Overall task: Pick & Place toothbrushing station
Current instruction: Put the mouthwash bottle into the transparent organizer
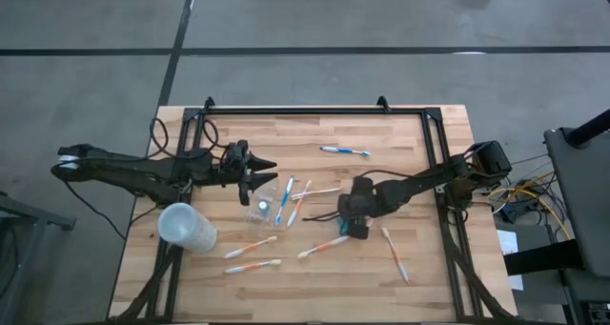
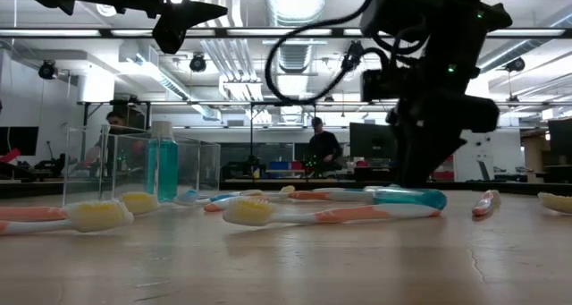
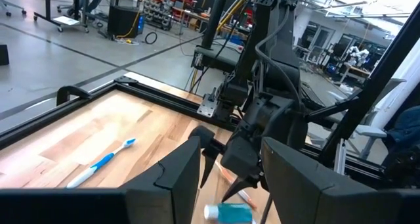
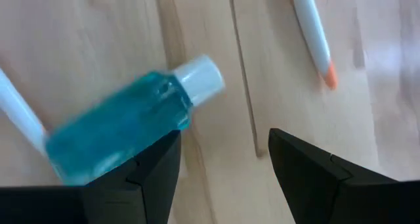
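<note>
Right jaws (image 4: 223,165) spread over the tube (image 4: 125,129) — reach step; next, centre and close. Left jaws (image 1: 264,173) spread, waiting.

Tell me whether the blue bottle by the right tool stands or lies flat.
Lying flat. In the right wrist view the blue bottle rests lengthwise on the table, white cap sideways, ahead of the right tool.

A small clear square tumbler (image 1: 262,206) stands upright mid-table, holding a blue bottle-shaped toothpaste tube with a white cap (image 2: 162,165). Slim white-orange (image 1: 252,247) and white-blue toothbrushes (image 1: 344,152) lie flat, scattered around it on the wood.
</note>
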